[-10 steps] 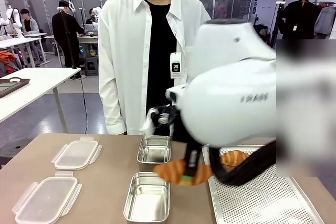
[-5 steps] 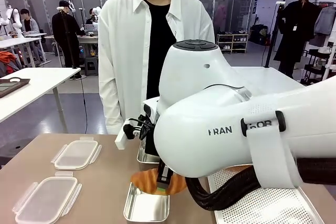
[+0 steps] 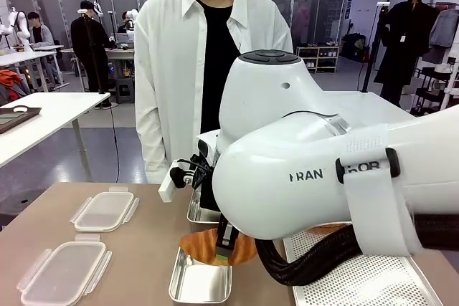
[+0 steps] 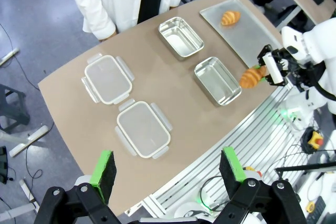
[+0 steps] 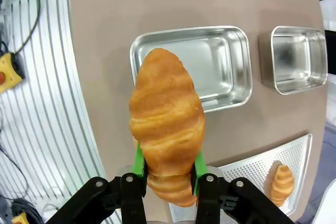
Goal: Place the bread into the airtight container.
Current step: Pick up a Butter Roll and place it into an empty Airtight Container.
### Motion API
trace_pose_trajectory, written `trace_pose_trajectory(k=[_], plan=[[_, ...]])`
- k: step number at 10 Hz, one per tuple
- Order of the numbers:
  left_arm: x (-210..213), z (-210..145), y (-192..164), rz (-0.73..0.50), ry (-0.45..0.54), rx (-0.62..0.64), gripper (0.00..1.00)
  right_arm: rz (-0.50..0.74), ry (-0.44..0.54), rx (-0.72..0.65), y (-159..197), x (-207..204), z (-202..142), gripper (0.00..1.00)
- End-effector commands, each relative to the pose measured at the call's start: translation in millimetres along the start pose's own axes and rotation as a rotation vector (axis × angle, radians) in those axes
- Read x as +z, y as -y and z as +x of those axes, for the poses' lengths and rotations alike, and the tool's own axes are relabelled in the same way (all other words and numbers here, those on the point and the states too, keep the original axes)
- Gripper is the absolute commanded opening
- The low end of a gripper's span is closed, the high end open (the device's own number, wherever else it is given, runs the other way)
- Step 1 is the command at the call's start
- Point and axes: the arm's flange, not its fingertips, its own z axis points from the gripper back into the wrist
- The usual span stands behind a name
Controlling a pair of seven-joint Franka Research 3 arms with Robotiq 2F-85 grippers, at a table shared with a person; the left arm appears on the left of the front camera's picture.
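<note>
**Right gripper.** The right gripper (image 5: pixel 167 164) is clenched on the croissant (image 5: pixel 167 124). Its green pads (image 5: pixel 138 162) press against the two flanks of the pastry near the middle. One end of the croissant projects forward past the fingertips. Gripping across the narrow width leaves the long axis free, probably so that it can be lined up with the container below.

**Task object.** The croissant is in the air, not resting on anything. In the right wrist view one end overlaps the rim of the near steel container (image 5: pixel 223 72). Most of its body lies outside that rim, over the bare table (image 5: pixel 157 3). The container is empty. Judgement: the placing step is in hand but not complete. The pastry must be centred over the opening and lowered before release.

**Left gripper.** The left gripper (image 4: pixel 168 167) is held high above the table, well apart from everything on it. Its jaws stand wide and nothing is between them.

**Surroundings.**
- A second steel container (image 5: pixel 293 59), also empty, stands just beyond the first.
- A perforated tray (image 5: pixel 247 174) lies beside the containers and carries a second croissant (image 5: pixel 282 183).
- Two clear lids (image 4: pixel 107 78) lie one behind the other on the left half of the table, away from the tray. Both containers are therefore uncovered for loading.
- A person in a white shirt (image 3: pixel 172 69) stands at the far edge of the table. The person's hands are not in the work area.
</note>
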Motion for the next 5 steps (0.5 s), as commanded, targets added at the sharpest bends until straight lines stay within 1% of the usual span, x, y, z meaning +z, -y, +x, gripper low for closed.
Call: trace_pose_trajectory(k=[1, 2, 3, 4, 5], plan=[[2, 2, 0, 0.002, -0.004, -0.016, 1.0, -0.051, 0.137, -0.236, 16, -5, 13, 0.4], [2, 2, 0, 0.002, -0.004, -0.016, 1.0, -0.102, 0.235, -0.344, 24, -17, 21, 0.4], [2, 2, 0, 0.002, -0.004, -0.016, 1.0, -0.065, 0.265, -0.553, 27, -30, 26, 0.4], [2, 2, 0, 0.002, -0.004, -0.016, 1.0, -0.072, 0.25, -0.726, 29, -40, 30, 0.4], [2, 2, 0, 0.002, -0.004, -0.016, 1.0, -0.083, 0.226, -0.849, 24, -48, 36, 0.4]])
